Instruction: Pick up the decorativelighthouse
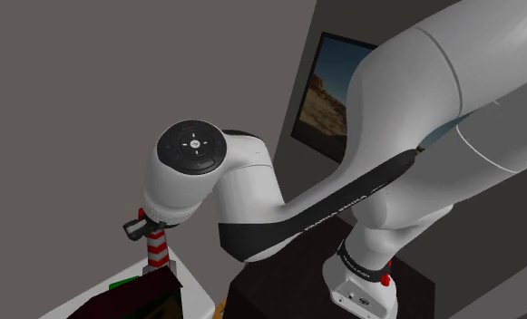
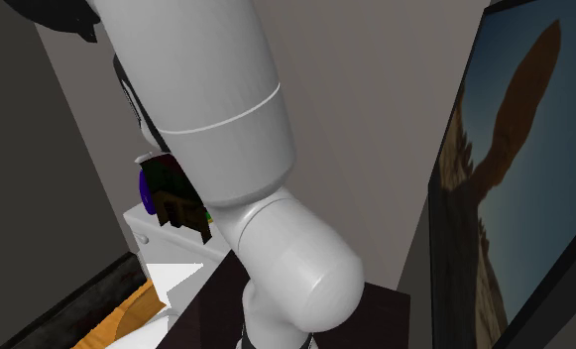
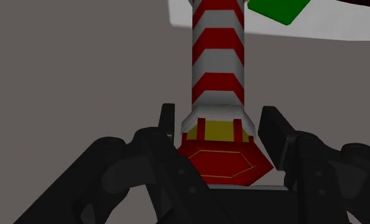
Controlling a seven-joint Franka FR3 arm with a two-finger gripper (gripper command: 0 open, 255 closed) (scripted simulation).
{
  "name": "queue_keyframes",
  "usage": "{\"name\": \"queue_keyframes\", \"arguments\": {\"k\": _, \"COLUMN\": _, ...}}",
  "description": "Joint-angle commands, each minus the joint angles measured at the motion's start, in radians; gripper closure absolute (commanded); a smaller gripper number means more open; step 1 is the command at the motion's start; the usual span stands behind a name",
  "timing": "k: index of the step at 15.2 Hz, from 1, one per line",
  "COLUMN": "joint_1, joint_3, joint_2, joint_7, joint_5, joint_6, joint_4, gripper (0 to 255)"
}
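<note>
You have one lighthouse (image 3: pixel 218 63), upright on the white top (image 3: pixel 342 25) beside one green block (image 3: pixel 276 7). Your one gripper (image 3: pixel 218 124) straddles its red cap; you cannot tell whether it grips.

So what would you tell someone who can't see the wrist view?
A red-and-white striped lighthouse stands on a white surface, seen from above its red six-sided roof. The black gripper flanks that roof. A green shape lies near its base.
</note>
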State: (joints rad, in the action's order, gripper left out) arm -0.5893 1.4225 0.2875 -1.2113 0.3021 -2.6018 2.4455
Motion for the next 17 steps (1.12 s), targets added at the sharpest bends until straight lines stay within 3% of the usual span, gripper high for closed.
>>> {"name": "queue_keyframes", "arguments": {"k": 1, "joint_1": 0.031, "joint_3": -0.032, "joint_2": 0.002, "joint_7": 0.011, "joint_5": -0.009, "joint_6": 0.013, "joint_4": -0.004, "gripper": 255}}
{"name": "queue_keyframes", "arguments": {"k": 5, "joint_1": 0.144, "joint_3": -0.146, "joint_2": 0.024, "joint_7": 0.063, "joint_5": -0.056, "joint_6": 0.059, "joint_4": -0.018, "gripper": 255}}
{"name": "queue_keyframes", "arguments": {"k": 9, "joint_1": 0.225, "joint_3": -0.231, "joint_2": 0.053, "joint_7": 0.116, "joint_5": -0.105, "joint_6": 0.106, "joint_4": -0.037, "gripper": 255}}
{"name": "queue_keyframes", "arguments": {"k": 15, "joint_1": 0.307, "joint_3": -0.325, "joint_2": 0.094, "joint_7": 0.183, "joint_5": -0.163, "joint_6": 0.179, "joint_4": -0.072, "gripper": 255}}
{"name": "queue_keyframes", "arguments": {"k": 17, "joint_1": 0.309, "joint_3": -0.326, "joint_2": 0.096, "joint_7": 0.185, "joint_5": -0.164, "joint_6": 0.18, "joint_4": -0.073, "gripper": 255}}
